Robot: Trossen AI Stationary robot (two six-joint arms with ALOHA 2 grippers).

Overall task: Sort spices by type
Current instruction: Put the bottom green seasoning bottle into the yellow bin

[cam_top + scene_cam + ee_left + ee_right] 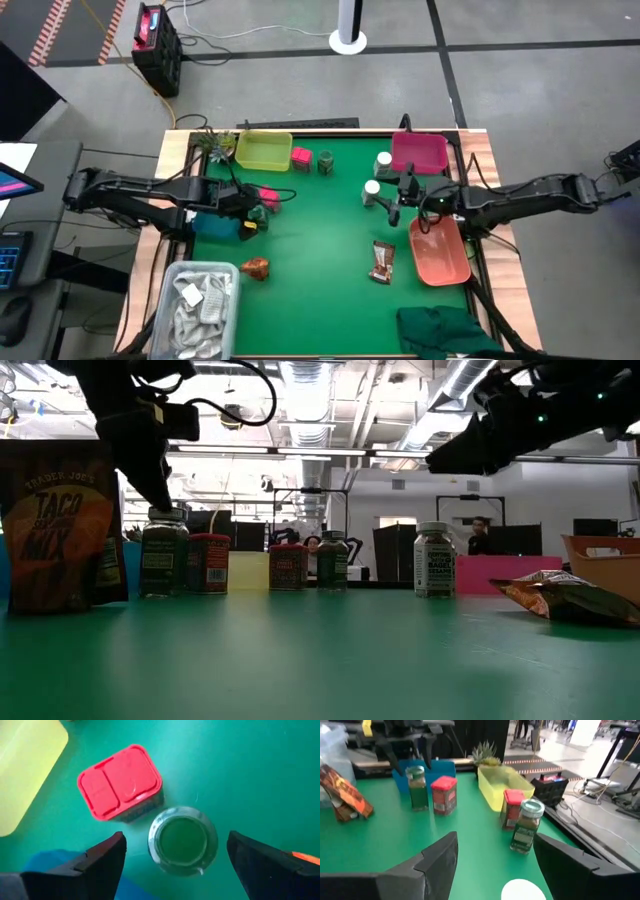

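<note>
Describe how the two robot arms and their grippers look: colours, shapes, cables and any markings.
Both arms are slim, dark, jointed links. The left arm carries a black cable that loops over its wrist in the low view. The right arm shows small green lights near its wrist. The left gripper has two broad, wedge-shaped black fingers, one with an orange mark at its edge. The right gripper has similar dark grey fingers.

A robotics lab or open workshop hall: grey concrete floor (520, 110) with hazard-striped tape (60, 30) at ten o'clock, exposed ceiling ducts (310, 385) and strip lights, monitors (520, 540) on benches behind the green-topped table (320, 240), and cables trailing to a power unit (157, 45).
</note>
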